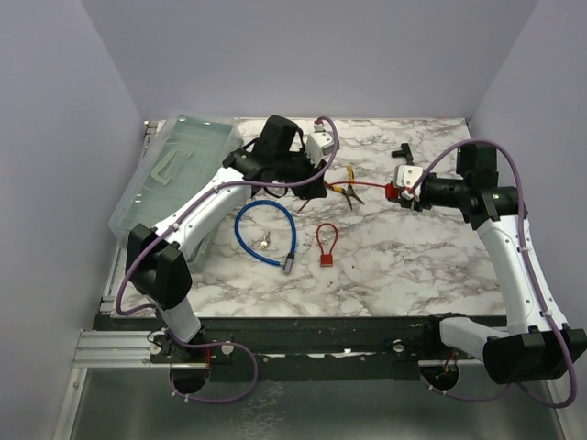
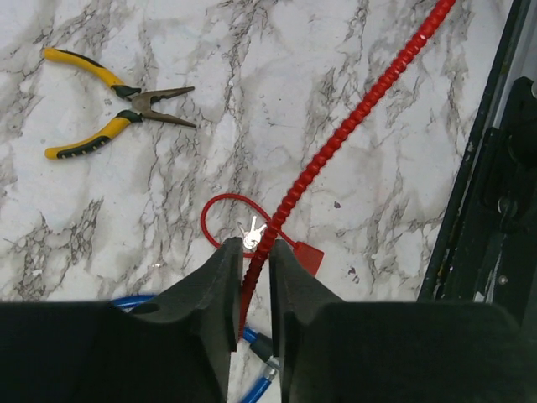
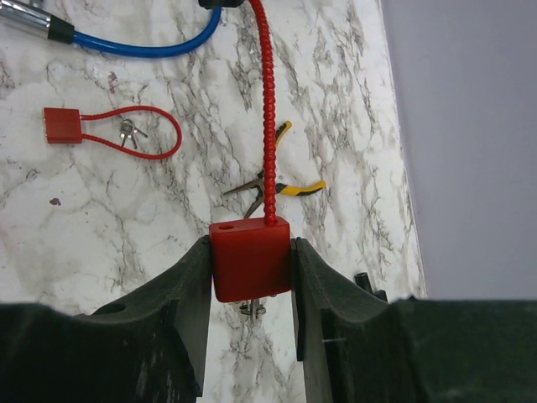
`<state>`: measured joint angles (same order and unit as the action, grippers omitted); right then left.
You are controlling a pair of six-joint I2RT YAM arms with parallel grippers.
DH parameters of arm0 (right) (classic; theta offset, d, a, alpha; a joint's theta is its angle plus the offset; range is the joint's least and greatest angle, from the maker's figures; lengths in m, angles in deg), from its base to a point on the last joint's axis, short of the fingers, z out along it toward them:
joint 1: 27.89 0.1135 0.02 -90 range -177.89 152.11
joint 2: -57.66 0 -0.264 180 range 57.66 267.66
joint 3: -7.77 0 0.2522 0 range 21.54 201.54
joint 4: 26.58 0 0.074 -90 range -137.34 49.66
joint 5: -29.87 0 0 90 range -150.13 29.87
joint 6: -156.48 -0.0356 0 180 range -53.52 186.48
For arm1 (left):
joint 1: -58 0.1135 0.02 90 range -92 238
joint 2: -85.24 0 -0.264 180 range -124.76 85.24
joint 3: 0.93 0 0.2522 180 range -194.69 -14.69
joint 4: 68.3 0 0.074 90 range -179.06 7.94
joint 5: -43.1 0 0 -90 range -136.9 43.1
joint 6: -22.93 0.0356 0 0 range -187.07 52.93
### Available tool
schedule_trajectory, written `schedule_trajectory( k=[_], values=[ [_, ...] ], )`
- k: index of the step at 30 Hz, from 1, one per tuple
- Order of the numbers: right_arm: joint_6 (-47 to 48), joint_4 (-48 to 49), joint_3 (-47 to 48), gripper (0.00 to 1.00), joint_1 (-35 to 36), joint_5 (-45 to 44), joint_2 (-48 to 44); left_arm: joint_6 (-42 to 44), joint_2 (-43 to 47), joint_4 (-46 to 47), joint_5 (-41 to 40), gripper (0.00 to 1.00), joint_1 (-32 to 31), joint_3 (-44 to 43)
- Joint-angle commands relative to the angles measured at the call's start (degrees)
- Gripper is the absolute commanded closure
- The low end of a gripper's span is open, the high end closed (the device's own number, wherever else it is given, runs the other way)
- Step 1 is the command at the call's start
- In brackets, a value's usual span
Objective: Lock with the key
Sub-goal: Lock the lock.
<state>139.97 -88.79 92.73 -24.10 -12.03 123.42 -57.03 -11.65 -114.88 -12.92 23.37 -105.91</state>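
Right pincer (image 3: pixel 251 244): you have it clamped on the red lock body (image 3: pixel 250 262), one finger flat against each side face.
Left pincer (image 2: pixel 255 245): its fingers stand narrowly apart with the red ribbed cable (image 2: pixel 361 109) running between them, close against one finger. You cannot tell whether they pinch it.
Right wrist view alone: the cable leaves the top of the lock body beside a small round hole and runs straight away from the pincer. A bit of metal shows under the body, too hidden to name.
Left wrist view alone: the keys (image 2: pixel 252 233) lie on the marble table (image 2: pixel 168 185) just past the left fingertips, right beside the cable.
Both wrist views: the keys sit inside the loop of the small red cable lock (image 2: pixel 306 259); your top view is too small to show this.
Top view alone: the cable spans the gap from one pincer to the other, and a clear bin (image 1: pixel 174 170) sits on the left pincer's outer side.
Pliers (image 2: pixel 126 105): yellow-handled, to the right of the left pincer, well apart from the keys.
Blue cable (image 3: pixel 143 46): under the left pincer's fingers, nearer its wrist than the keys.
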Motion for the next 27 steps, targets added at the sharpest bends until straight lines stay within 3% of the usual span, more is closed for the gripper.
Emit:
schedule_trajectory(
  k=[1, 3, 4, 7, 8, 10, 15, 22, 27],
  values=[
    [-1.53, 1.60, 0.95, 0.79, 0.37, 2.03, -1.23, 1.26, 1.58, -0.27, -0.88, 0.85, -0.28, -0.54],
    [-1.84, 1.49, 0.53, 0.75, 0.43, 2.53, -1.42, 0.95, 2.21, -0.24, -1.26, 0.99, -0.26, -0.62],
    [-1.93, 1.22, 0.33, 0.70, 0.43, 2.86, -1.57, 0.90, 2.65, -0.07, -1.80, 1.00, -0.26, -0.56],
    [-2.25, -0.52, -0.36, 0.30, 0.43, 3.89, -1.61, 0.83, 4.20, 1.16, -3.14, 1.00, 0.08, -0.40],
    [-2.75, -0.98, -0.74, 0.20, 0.43, 4.01, -1.62, 1.30, 4.97, 1.67, -3.27, 1.00, 0.17, -0.26],
    [-4.89, -1.42, -1.57, 0.11, 0.42, 3.73, -1.46, 3.13, 6.52, 2.29, -3.32, 1.00, 0.26, 0.25],
    [-13.91, -2.95, -0.60, 0.06, 0.43, 5.30, 1.23, 7.71, 10.96, 3.23, -1.81, 1.00, 0.27, 1.59],
    [-23.21, -3.14, 0.08, 0.05, 0.43, 14.61, 2.03, 16.32, 17.21, 4.76, 1.70, 1.00, 0.27, 4.36],
    [-24.64, -3.40, 0.39, 0.06, 0.43, 17.12, 1.11, 22.11, 21.08, 5.54, 8.02, 1.00, 0.20, 5.69]
  ],
)
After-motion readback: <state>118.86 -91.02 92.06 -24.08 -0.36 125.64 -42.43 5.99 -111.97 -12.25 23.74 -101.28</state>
